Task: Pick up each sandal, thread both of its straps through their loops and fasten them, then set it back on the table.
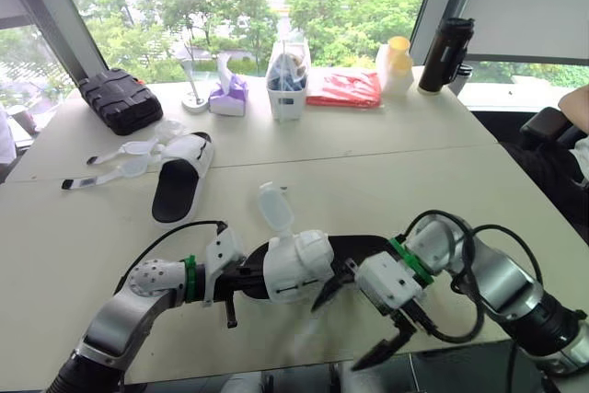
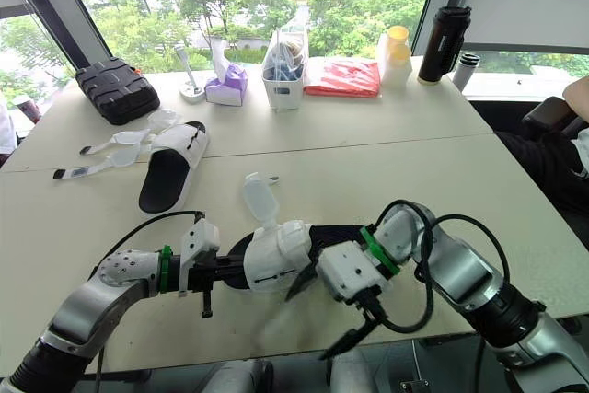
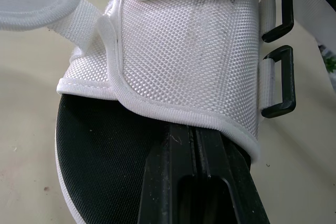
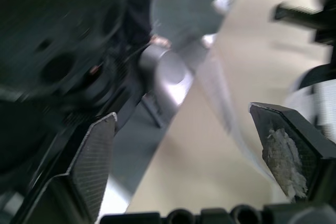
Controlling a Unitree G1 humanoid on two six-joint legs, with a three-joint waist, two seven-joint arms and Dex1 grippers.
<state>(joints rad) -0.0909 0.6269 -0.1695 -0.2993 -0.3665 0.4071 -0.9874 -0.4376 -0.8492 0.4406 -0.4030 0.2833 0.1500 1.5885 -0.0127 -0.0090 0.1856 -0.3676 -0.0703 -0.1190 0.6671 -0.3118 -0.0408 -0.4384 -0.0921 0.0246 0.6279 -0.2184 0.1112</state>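
Sandals: two, white with black footbeds. Near sandal (image 1: pixel 296 266) at the front of the counter (image 1: pixel 386 167), between two pincers, one strap (image 1: pixel 274 207) sticking up, two black loops (image 3: pixel 278 82) on its side. Far sandal (image 1: pixel 182 177) flat on the counter to the left, two straps (image 1: pixel 124 148) splayed out unfastened. Left pincer (image 1: pixel 253 283) pressed shut, tips tucked under the near sandal's upper. Right pincer (image 4: pixel 199 156) spread wide, empty, just beside that sandal.

One sandal (image 1: pixel 296 266) at table (image 1: pixel 386 181) front, second sandal (image 1: pixel 181 178) behind it, leftward
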